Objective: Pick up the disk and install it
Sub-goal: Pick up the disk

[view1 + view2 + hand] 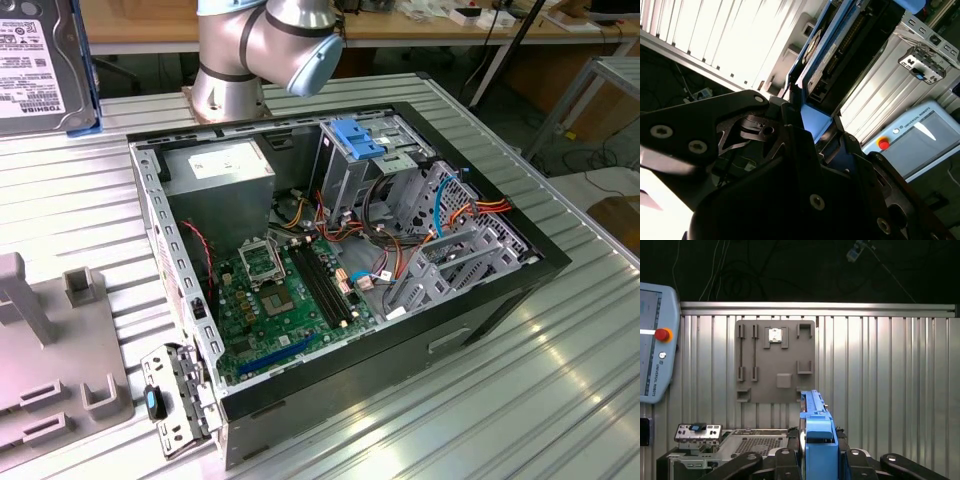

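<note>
**Trainee:** What does the exterior view show?

**Operator:** I see an open black metal tower computer case lying on its side in the middle of the ribbed aluminium table. Its green motherboard faces up. A lighter blue plastic bracket sits on the drive cage at the case's far corner, near the arm's grey and pale-blue base joint. A small silver metal bracket with a blue tab stands at the case's near corner. A flat grey plastic fixture plate lies toward the table's edge on the exterior view's left.

**Trainee:** Where is the disk?

**Operator:** The disk, a flat dark-grey rectangular hard drive framed by a bright blue plastic carrier, hangs above the table at the exterior view's left. It is well apart from the case and clear of the fixture plate.

**Trainee:** And the hand?

**Operator:** In the second wrist view I see the black gripper drawn narrow onto one end of the disk. Its jaws press against the blue carrier, and the drive projects beyond them. In the first wrist view the carrier stands edge-on between the jaws. A pale grey teach pendant with a round red button lies at the table's edge.
</note>
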Motion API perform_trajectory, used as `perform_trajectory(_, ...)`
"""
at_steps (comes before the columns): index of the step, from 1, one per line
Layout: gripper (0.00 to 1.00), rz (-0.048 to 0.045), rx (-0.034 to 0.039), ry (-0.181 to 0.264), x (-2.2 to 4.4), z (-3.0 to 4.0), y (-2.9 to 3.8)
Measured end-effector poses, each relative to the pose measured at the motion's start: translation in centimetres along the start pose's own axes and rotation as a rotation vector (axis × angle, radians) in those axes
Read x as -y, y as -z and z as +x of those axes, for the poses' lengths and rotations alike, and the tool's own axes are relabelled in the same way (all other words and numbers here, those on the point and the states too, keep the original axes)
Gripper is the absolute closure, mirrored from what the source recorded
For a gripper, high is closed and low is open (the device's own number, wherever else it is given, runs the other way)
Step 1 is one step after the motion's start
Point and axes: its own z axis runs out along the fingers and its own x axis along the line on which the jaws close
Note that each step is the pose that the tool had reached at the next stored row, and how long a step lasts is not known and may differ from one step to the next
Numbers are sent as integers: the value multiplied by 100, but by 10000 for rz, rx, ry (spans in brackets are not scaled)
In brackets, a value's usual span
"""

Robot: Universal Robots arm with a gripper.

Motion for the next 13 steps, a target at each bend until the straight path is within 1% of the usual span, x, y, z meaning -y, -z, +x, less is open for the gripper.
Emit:
perform_trajectory(2,63,0,0,0,28,0,0)
perform_trajectory(9,63,-1,-1,0,94,3,1)
perform_trajectory(12,63,0,0,0,132,3,1)
perform_trajectory(13,63,-1,-1,0,154,3,2)
